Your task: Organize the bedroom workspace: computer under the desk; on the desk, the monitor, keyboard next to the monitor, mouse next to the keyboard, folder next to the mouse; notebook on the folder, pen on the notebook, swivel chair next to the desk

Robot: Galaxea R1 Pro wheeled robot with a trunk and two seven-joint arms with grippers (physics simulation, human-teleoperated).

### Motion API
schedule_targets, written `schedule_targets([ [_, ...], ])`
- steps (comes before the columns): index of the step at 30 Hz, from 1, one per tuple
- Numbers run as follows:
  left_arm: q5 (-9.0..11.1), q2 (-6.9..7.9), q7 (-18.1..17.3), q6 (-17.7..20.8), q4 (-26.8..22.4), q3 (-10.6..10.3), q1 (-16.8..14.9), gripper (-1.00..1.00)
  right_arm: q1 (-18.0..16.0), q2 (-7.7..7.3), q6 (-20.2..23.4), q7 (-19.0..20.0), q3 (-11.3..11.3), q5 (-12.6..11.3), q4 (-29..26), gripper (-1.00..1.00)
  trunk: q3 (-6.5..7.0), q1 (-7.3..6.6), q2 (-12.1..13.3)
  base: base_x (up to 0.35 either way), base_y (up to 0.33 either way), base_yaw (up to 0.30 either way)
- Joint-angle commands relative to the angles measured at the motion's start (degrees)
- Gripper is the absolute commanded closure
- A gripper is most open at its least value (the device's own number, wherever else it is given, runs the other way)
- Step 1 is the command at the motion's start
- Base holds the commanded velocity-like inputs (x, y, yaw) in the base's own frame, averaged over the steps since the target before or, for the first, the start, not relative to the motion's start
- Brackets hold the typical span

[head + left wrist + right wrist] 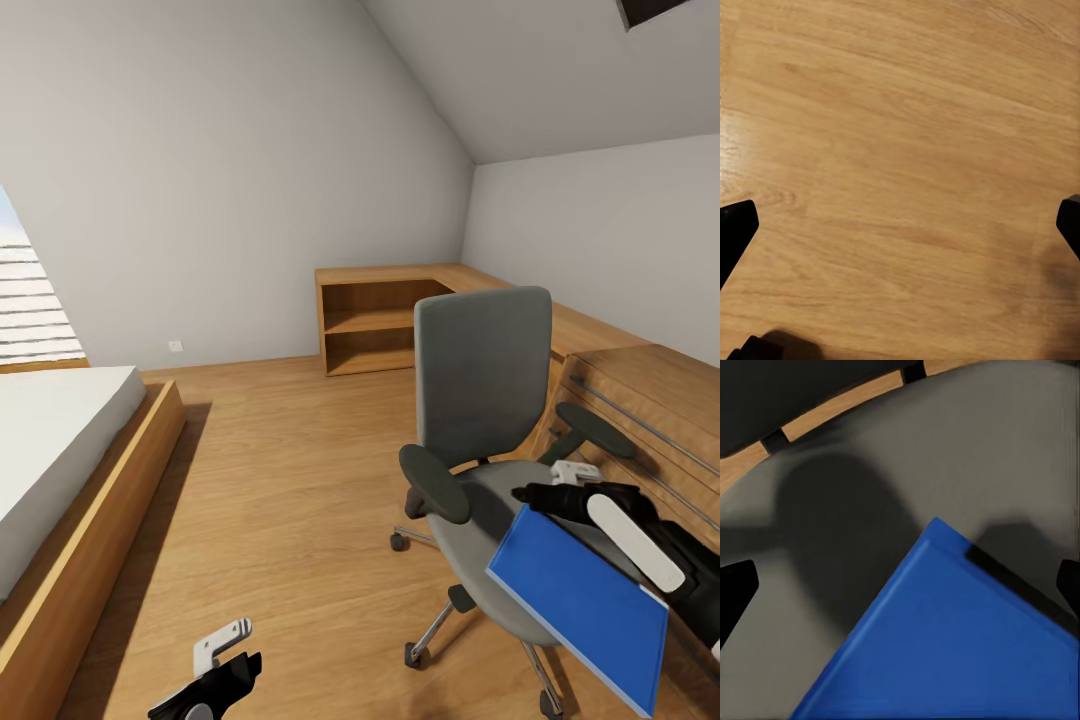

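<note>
The grey swivel chair stands on the wooden floor at centre right, its back towards the far corner. The bright-blue folder sits tilted over the seat, reaching past the seat's front-right edge. My right gripper hovers at the folder's upper corner. In the right wrist view its fingers stand wide apart, open, above the folder and the grey seat. My left gripper hangs low at the front left, open over bare floor. The desk, monitor, keyboard, mouse, notebook, pen and computer are out of view.
A light wooden chest of drawers runs along the right wall, just behind the chair. An open wooden shelf unit stands in the far corner. A bed on a wooden platform lies at the left. Open floor lies between bed and chair.
</note>
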Motion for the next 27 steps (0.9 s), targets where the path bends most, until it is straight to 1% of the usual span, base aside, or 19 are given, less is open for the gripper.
schedule_targets([
  [1, 0.4, 0.06, 0.5, 0.1, -0.1, -0.2, 0.0, -1.00, 0.0, -0.08, -0.1, -1.5, 0.2, -1.1, -0.5, -1.00, -0.06, -0.01, 0.0, 0.000, 0.000, 0.000],
  [2, 0.4, 0.06, 0.5, 0.1, -0.1, -0.2, 0.0, -1.00, 0.3, -0.10, -0.4, -3.2, 0.2, -1.7, -1.4, -1.00, -0.06, -0.01, 0.0, 0.000, 0.000, 0.000],
  [4, 0.4, 0.06, 0.5, 0.1, -0.1, -0.1, 0.0, -1.00, 0.8, -0.08, -1.0, -5.1, 0.3, -2.2, -2.5, -1.00, -0.06, -0.01, 0.0, 0.000, 0.000, 0.000],
  [5, 0.4, 0.11, 0.5, 0.1, -0.1, -0.1, 0.0, -1.00, 1.4, -0.06, -2.2, -6.3, 0.3, -2.6, -3.3, -1.00, -0.06, -0.01, 0.0, 0.000, 0.000, 0.000],
  [10, 0.4, 0.09, 0.5, 0.0, -0.1, -0.1, 0.0, -1.00, 1.8, 0.01, -3.6, -7.0, 0.3, -2.8, -3.6, -1.00, -0.06, -0.01, 0.0, 0.000, 0.000, 0.000],
  [11, 0.4, 0.09, 0.5, -0.2, -0.1, -0.1, 0.0, -1.00, 1.8, 0.03, -3.8, -7.1, 0.4, -2.9, -3.7, -1.00, -0.06, -0.01, 0.0, 0.000, 0.000, 0.000],
  [12, 0.5, 0.06, 0.5, -1.5, -0.1, -0.1, 0.0, -1.00, 1.9, 0.04, -4.1, -7.2, 0.4, -2.9, -3.8, -1.00, -0.06, -0.01, 0.0, -0.005, 0.007, 0.000],
  [14, 0.5, 0.06, 0.5, -1.6, -0.1, -0.1, 0.0, -1.00, 1.9, 0.05, -4.1, -7.2, 0.4, -2.9, -3.9, -1.00, -0.06, -0.01, 0.0, -0.025, 0.033, 0.000],
  [18, 0.5, 0.11, 0.5, -1.7, -0.1, -0.1, 0.0, -1.00, 1.9, 0.08, -4.2, -7.2, 0.4, -2.9, -3.9, -1.00, 0.03, -0.01, 0.0, -0.132, 0.140, -0.050],
  [27, 0.5, 0.14, 0.5, -1.7, -0.1, -0.1, 0.0, -1.00, 1.9, 0.22, -4.2, -7.2, 0.5, -2.9, -3.8, -1.00, 0.47, -0.01, 0.0, -0.232, 0.232, -0.230],
])
